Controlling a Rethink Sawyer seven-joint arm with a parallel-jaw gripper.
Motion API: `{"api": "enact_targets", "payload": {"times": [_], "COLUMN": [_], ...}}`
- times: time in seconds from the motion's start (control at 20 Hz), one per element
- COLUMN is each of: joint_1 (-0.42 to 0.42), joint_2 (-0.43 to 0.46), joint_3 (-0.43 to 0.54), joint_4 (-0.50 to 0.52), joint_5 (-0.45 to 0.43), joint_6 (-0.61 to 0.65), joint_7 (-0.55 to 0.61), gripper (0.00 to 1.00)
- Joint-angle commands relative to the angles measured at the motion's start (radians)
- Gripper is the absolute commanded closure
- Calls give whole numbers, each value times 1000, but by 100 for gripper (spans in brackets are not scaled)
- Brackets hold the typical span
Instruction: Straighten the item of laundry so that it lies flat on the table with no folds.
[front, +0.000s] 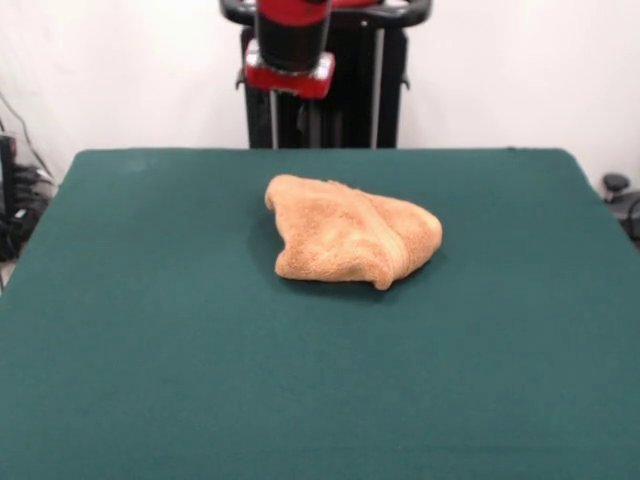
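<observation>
The towel (350, 232) lies crumpled in a folded heap near the middle of the desk (150, 350), a little toward the far edge, well apart from both side edges. The arm is drawn up above the far edge; only its red and black end (290, 45) shows, so I cannot tell whether the end effector is wide or narrow. To do the step well, I judge it best to pinch an exposed top fold and drag it outward, low over the felt. The dark green desk offers bare room on every side; a white wall stands behind, cables at the left.
</observation>
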Motion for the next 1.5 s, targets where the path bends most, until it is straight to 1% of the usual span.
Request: {"api": "enact_targets", "payload": {"times": [0.05, 0.25, 0.7, 0.8, 0.95, 1.3, 1.45, 1.5], "joint_1": [58, 89, 103, 115, 130, 144, 153, 151], "joint_2": [-42, 26, 207, 230, 250, 296, 322, 344], "joint_3": [85, 83, 86, 79, 72, 71, 69, 73], "joint_4": [4, -75, -224, -250, -283, -336, -347, -352], "joint_5": [29, 40, 62, 62, 69, 100, 109, 113], "joint_6": [101, 106, 15, 2, 15, 18, -15, -56], "joint_7": [143, 180, 216, 226, 237, 246, 255, 260], "gripper": [0, 0, 0, 0, 0, 0, 0, 0]}}
